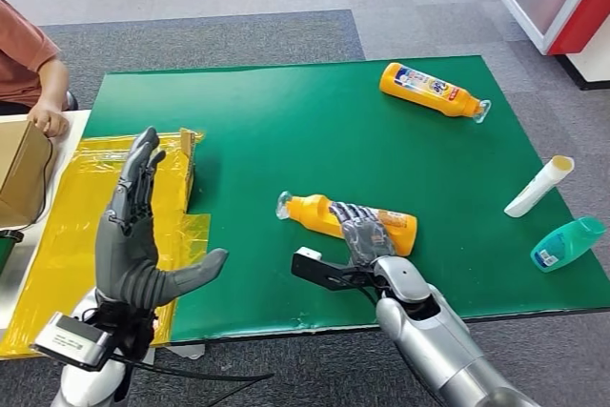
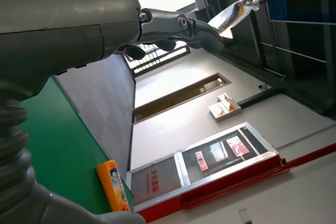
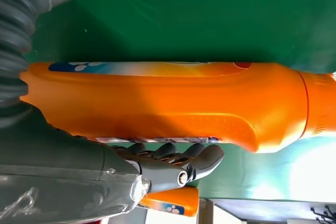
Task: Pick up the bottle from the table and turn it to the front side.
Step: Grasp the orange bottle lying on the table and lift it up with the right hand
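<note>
Left robot hand (image 1: 133,235) raised, fingers spread and empty; right robot hand (image 1: 365,233) lowered, fingers curled.

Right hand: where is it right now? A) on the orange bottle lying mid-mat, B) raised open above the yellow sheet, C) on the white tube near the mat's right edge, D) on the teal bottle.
A: the right hand lies on the near orange bottle on the green mat, fingers draped across its body.
</note>
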Controlling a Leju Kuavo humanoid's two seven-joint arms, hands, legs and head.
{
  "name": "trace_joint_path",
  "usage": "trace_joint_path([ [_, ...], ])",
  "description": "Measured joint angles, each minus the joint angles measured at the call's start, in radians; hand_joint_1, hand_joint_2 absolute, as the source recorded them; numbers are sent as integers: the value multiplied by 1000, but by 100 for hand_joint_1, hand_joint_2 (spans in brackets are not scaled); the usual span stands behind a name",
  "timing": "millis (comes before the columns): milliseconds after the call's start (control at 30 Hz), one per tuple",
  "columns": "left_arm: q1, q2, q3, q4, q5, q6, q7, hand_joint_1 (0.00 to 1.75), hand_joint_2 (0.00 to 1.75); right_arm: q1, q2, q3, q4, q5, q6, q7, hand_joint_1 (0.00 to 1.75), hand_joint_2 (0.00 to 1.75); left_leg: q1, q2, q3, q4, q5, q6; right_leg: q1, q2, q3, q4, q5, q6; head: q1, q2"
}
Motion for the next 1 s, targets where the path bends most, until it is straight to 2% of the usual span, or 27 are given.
trace_joint_path([
  [633, -15, 17, -19, 7, 2, 1, 4, 0, 175, -43, 8, 5, 64, 16, -14, 19, 0, 175, 0, 0, 0, 0, 0, 0, 0, 0, 0, 0, 0, 0, 0, 0],
  [1000, -11, 22, -29, 7, 5, 2, 4, 0, 175, -49, 10, -28, 77, 40, -25, 45, 0, 175, 0, 0, 0, 0, 0, 0, 0, 0, 0, 0, 0, 0, 0, 0],
])
